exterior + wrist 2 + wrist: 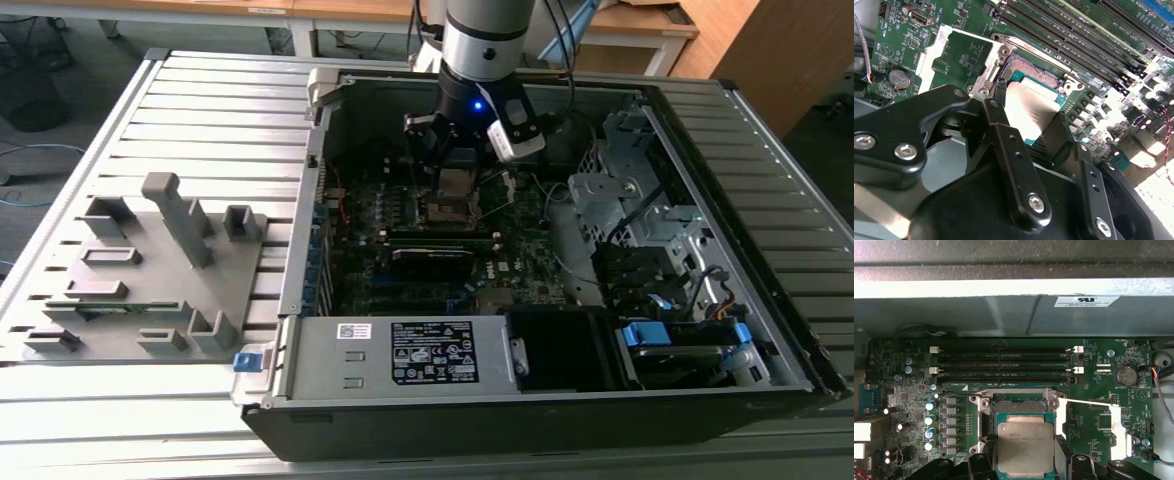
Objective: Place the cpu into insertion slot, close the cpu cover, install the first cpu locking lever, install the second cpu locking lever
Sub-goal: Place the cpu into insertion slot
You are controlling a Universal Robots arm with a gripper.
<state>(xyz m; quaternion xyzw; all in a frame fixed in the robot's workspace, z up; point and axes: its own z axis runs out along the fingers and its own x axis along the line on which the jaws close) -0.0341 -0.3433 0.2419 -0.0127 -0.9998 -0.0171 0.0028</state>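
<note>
My gripper point(458, 172) reaches down into the open computer case and is shut on the cpu point(1025, 446), a silver-topped square chip. Its black fingers point(988, 456) clamp two opposite edges of the chip. In both wrist views the cpu point(1026, 107) hangs over the insertion slot point(1019, 402), covering part of it; I cannot tell whether they touch. Part of the slot's contact field point(1031, 72) shows beyond the chip. The cpu cover point(934, 50), a silver frame, lies flipped open beside the slot, also seen as the cpu cover point(1119, 427) in the first wrist view.
Long black memory slots point(1004, 362) run just beyond the socket, and capacitors point(930, 420) stand beside it. The case wall point(320, 150) and drive cage point(627, 200) flank the board. A grey fixture point(147, 260) sits on the slatted table at the exterior view's left.
</note>
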